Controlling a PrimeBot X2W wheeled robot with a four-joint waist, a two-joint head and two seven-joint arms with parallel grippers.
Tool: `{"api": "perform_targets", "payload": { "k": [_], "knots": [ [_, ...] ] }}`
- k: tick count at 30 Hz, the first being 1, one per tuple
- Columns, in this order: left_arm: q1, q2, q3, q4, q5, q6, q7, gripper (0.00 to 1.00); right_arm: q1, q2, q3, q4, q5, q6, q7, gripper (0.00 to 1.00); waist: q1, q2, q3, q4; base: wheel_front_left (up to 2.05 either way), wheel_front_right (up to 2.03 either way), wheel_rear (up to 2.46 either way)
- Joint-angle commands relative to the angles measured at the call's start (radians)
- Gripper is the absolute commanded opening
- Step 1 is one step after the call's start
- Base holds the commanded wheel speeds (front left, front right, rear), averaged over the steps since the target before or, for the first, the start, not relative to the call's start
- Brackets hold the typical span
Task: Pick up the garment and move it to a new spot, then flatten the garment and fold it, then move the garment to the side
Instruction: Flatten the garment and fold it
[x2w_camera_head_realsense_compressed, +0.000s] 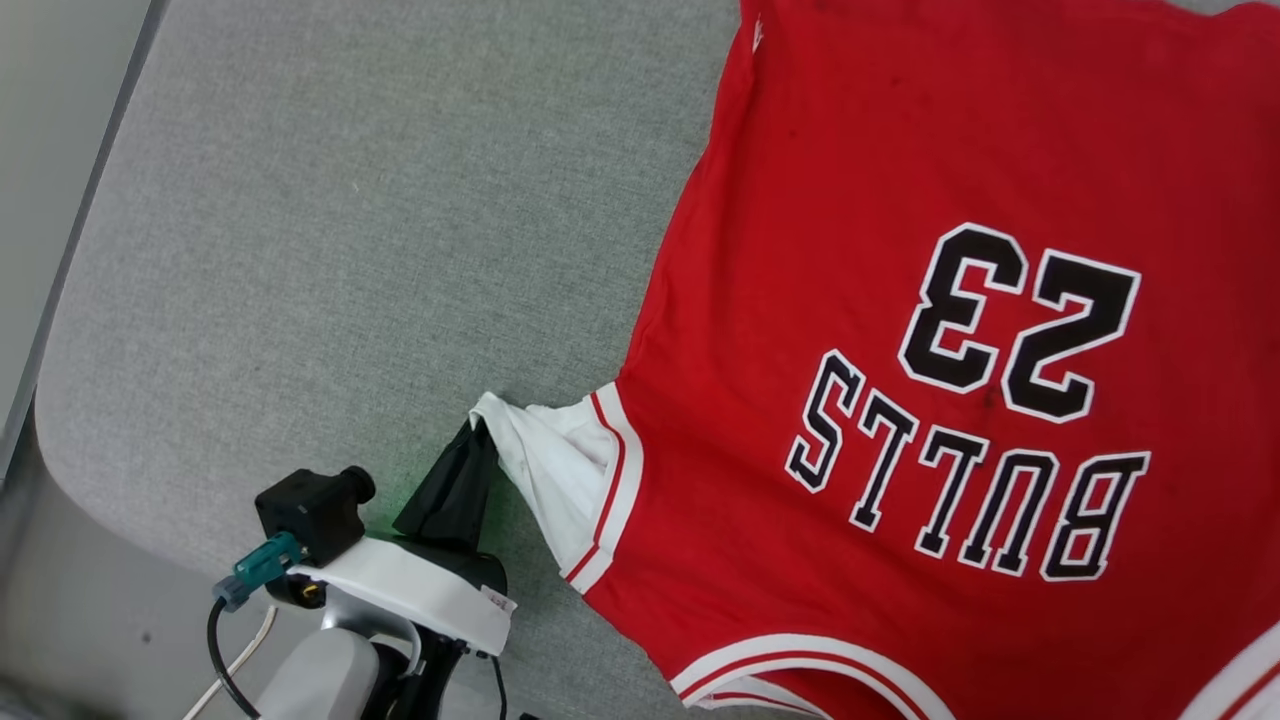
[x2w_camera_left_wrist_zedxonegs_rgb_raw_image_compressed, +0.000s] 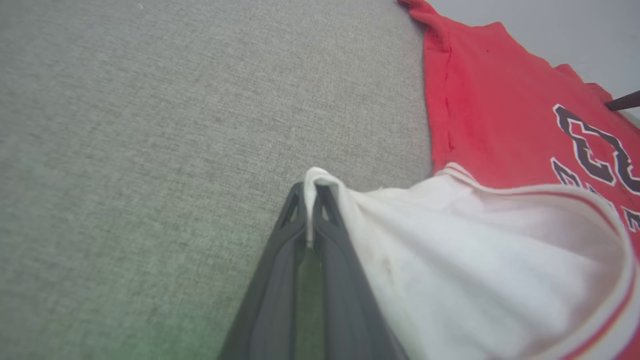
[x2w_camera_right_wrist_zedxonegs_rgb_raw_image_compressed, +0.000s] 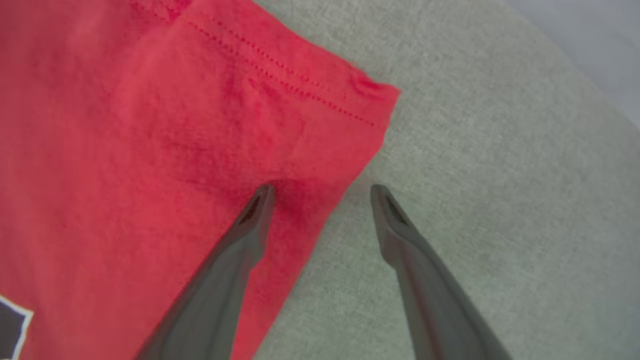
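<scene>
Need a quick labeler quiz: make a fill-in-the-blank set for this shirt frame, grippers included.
1. The left gripper is shut on the shirt's ____ sleeve.
2. The right gripper is ____, its fingers on either side of the shirt's edge.
3. The number on the shirt reads ____.
4. The shirt lies on a ____ cloth-covered surface.
Missing words: white; open; 23; grey.

The head camera looks steeply down on the grey worktop (x2w_camera_head_realsense_compressed: 350, 250) and jersey (x2w_camera_head_realsense_compressed: 900, 200). The left wrist camera sits low and close behind the left gripper (x2w_camera_left_wrist_zedxonegs_rgb_raw_image_compressed: 310, 192), facing the white sleeve (x2w_camera_left_wrist_zedxonegs_rgb_raw_image_compressed: 475, 250), which the head view shares. The right wrist camera looks closely down at the jersey's hem corner (x2w_camera_right_wrist_zedxonegs_rgb_raw_image_compressed: 350, 100).
</scene>
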Motion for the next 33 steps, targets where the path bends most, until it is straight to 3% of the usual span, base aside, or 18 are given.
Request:
{"api": "perform_targets", "payload": {
  "k": [1, 9, 10, 11, 16, 24, 33],
  "knots": [
    [-0.019, -0.012, 0.009, 0.003, 0.013, -0.012, -0.005, 0.00, 0.017, -0.004, 0.005, 0.016, -0.014, -0.001, 0.016, 1.00, -0.0002, 0.0000, 0.034, 0.026, 0.00, 0.00, 0.00],
    [-0.026, -0.044, 0.041, 0.023, 0.043, -0.035, -0.004, 0.00, 0.123, -0.017, 0.034, 0.028, 0.017, -0.001, 0.071, 1.00, -0.0002, 0.0000, 0.060, 0.031, 0.00, 0.00, 0.00],
    [-0.028, -0.047, 0.043, 0.026, 0.047, -0.036, -0.004, 0.00, 0.127, -0.027, 0.038, 0.022, 0.013, -0.001, 0.069, 0.15, -0.0002, 0.0000, 0.062, 0.032, 0.00, 0.00, 0.00],
    [-0.030, -0.051, 0.045, 0.028, 0.049, -0.038, -0.004, 0.00, 0.126, -0.036, 0.039, 0.015, 0.011, -0.001, 0.061, 0.00, -0.0002, 0.0000, 0.062, 0.031, 0.00, 0.00, 0.00],
    [-0.027, -0.055, 0.057, 0.040, 0.054, -0.044, -0.004, 0.00, 0.096, -0.040, 0.011, 0.001, 0.006, -0.001, 0.017, 0.00, -0.0002, 0.0000, 0.050, 0.019, 0.00, 0.00, 0.00],
    [0.017, -0.035, 0.106, 0.048, 0.069, -0.050, -0.004, 0.00, 0.054, 0.011, 0.010, -0.010, 0.037, -0.001, -0.140, 0.00, -0.0002, 0.0000, -0.052, -0.056, 0.00, 0.00, 0.00],
    [0.100, 0.003, 0.153, 0.042, 0.072, -0.030, -0.004, 0.00, 0.184, -0.042, 0.050, -0.065, 0.157, -0.001, -0.286, 0.00, -0.0002, 0.0000, -0.194, -0.154, 0.00, 0.00, 0.00]
  ]
}}
